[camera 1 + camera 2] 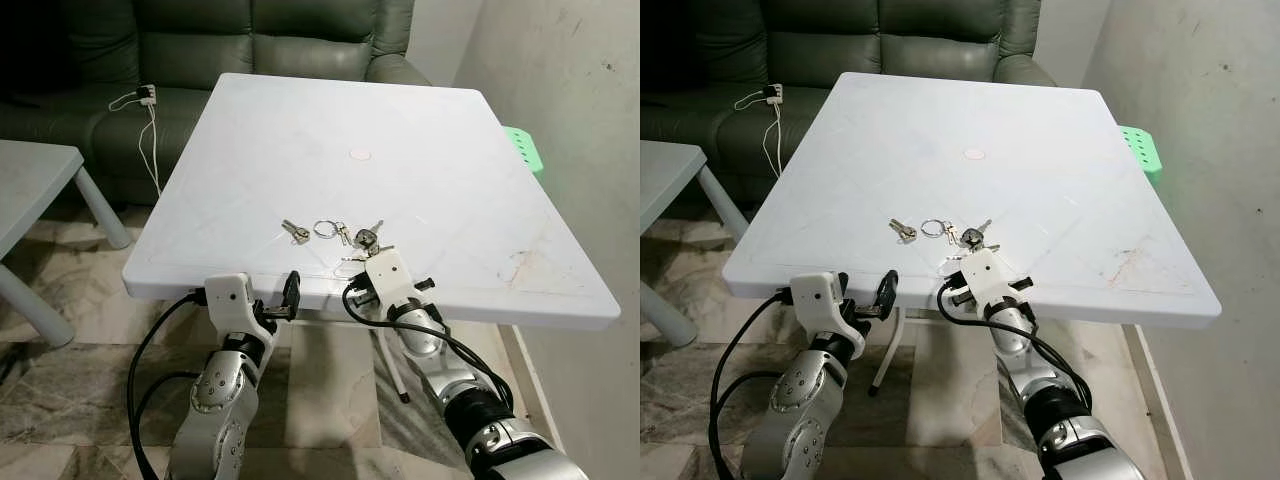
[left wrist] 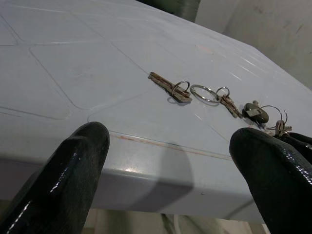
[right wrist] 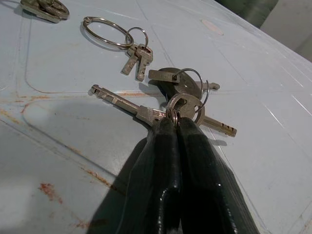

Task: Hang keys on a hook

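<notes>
Keys (image 3: 180, 105) lie near the front edge of the white tabletop (image 1: 420, 150), strung out in a row running left to right across my front. My right gripper (image 3: 173, 118) is at the bunch's right end, fingers clenched on the head of one key where the ring passes through, its blade pointing leftward along the row. My left gripper (image 2: 165, 161) hovers just off the edge, fingers spread, nothing between them. I judge the lift belongs to my right arm.

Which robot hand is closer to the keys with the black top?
The right hand: its fingers are pinched shut on that bunch of keys. The left hand hangs open off the table's front edge, farther away.
</notes>
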`<state>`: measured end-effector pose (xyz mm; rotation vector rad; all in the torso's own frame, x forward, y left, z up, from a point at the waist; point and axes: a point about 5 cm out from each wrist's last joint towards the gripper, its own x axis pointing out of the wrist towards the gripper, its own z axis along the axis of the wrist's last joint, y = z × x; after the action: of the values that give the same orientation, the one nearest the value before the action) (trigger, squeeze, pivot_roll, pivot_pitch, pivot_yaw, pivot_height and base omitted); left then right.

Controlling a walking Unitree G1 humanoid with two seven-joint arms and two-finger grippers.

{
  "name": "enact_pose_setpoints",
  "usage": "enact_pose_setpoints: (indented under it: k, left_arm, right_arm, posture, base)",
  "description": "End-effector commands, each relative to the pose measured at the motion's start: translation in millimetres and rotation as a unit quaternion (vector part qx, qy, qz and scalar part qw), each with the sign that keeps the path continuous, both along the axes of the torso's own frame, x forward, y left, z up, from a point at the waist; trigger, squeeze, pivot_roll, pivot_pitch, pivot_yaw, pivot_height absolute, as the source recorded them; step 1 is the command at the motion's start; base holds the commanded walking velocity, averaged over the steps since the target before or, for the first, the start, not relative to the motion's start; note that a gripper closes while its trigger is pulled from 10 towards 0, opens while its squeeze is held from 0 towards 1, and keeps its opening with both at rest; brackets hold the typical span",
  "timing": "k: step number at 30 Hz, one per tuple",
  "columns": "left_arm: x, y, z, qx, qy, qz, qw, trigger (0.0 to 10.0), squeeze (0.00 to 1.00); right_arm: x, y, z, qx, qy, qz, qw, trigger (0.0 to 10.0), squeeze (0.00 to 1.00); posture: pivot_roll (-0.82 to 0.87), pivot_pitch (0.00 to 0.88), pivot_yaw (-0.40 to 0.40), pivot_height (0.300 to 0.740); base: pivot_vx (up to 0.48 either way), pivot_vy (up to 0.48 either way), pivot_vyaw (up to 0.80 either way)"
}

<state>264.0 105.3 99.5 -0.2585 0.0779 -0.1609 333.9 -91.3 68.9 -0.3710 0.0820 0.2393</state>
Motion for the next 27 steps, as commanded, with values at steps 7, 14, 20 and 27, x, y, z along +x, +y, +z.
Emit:
enact_pose_setpoints:
  k: [7,14,20,27]
  left_arm:
    - [0.1,-17.7,10,-0.039,-0.009,-0.004,0.999,10.0,0.00]
    - [1.6,-16.7,11,-0.038,-0.012,-0.002,0.999,10.0,0.00]
    - [4.6,-15.9,12,-0.035,-0.017,-0.004,0.999,10.0,0.00]
    - [21.0,-10.6,15,-0.002,-0.026,-0.016,1.000,10.0,0.00]
  right_arm:
    - [0.8,-10.8,-2,0.001,0.005,-0.028,1.000,0.0,0.00]
    - [4.7,-2.0,30,0.061,-0.087,0.028,0.994,0.0,0.00]
    - [-0.4,0.5,69,0.088,-0.211,0.092,0.969,0.0,0.00]
    - [0.7,-6.7,83,0.029,-0.255,0.115,0.960,10.0,0.00]
  posture:
    - [0.08,0.096,-0.119,0.740]
    - [0.08,0.094,-0.117,0.740]
    - [0.07,0.090,-0.115,0.740]
    - [0.08,0.083,-0.119,0.740]
  base:
    - [0.000,0.000,0.00]
    - [0.000,0.000,0.00]
    - [0.000,0.000,0.00]
    - [0.000,0.000,0.00]
